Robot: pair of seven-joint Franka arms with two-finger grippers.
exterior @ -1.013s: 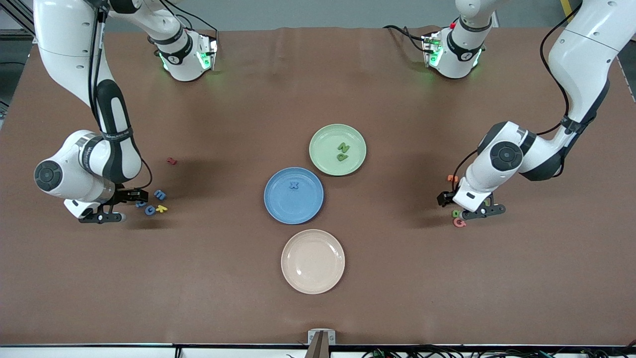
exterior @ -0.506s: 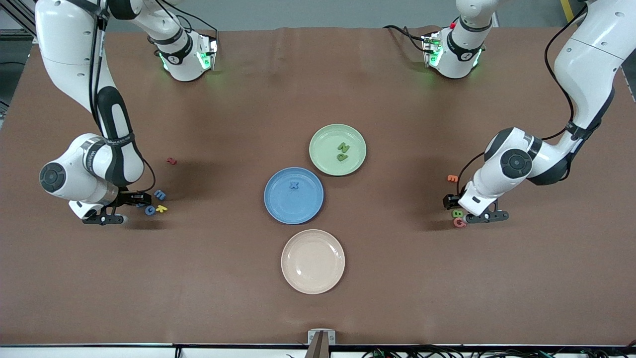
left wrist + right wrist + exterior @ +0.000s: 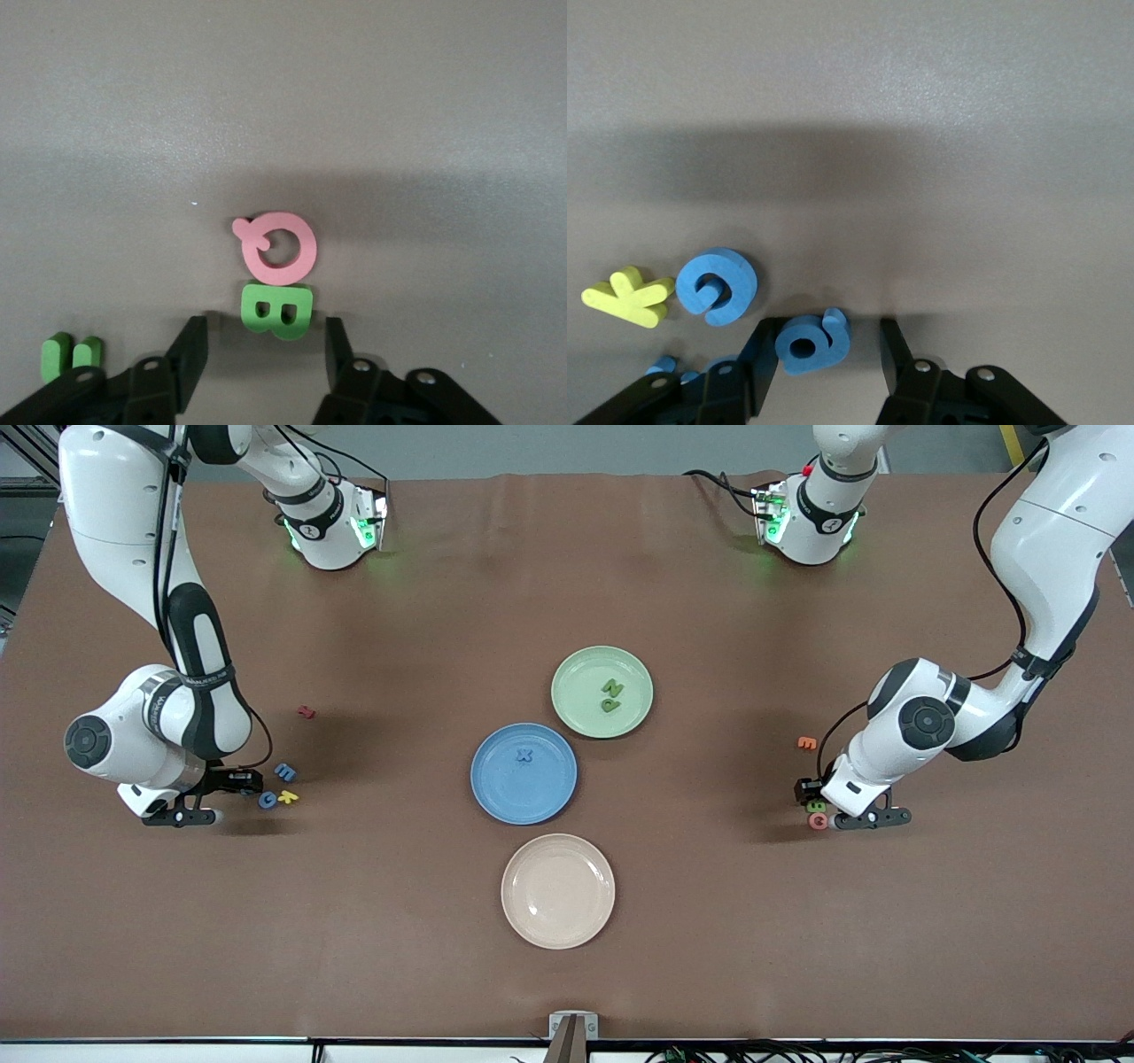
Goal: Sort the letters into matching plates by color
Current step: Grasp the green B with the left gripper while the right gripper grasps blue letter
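Blue plate (image 3: 524, 773), centre of the counter (image 3: 567, 974), carries one blue X (image 3: 524, 755); light green plate (image 3: 602, 692), just beside it toward the robots' edge, carries two green letters (image 3: 610, 696); cream plate (image 3: 558, 890) lies nearer the front camera edge. Left pincer (image 3: 266, 347), low at the left arm's end of the counter: fingers (image 3: 190, 350) spread, one on each side of a green B (image 3: 275, 312), neither seen touching it. The B lies flat, touching a pink Q (image 3: 277, 248). The left wrist view alone shows another green letter (image 3: 71, 354) apart from the B, half hidden by the pincer; the front view shows only green and pink specks under the hand, plus an orange letter (image 3: 806, 742) toward the robots' edge. Right pincer (image 3: 828, 352), low at the right arm's end: fingers (image 3: 764, 354) spread around a blue curled letter (image 3: 813, 340) lying flat, its tail pointing away from the wrist; contact cannot be told. The right wrist view shows a blue G (image 3: 718, 285) and a yellow K (image 3: 627, 297) lying near each other, and more blue foam (image 3: 691, 367) partly under the pincer. The front view adds a blue letter (image 3: 284, 771) and a red letter (image 3: 306, 712) toward the robots' edge.
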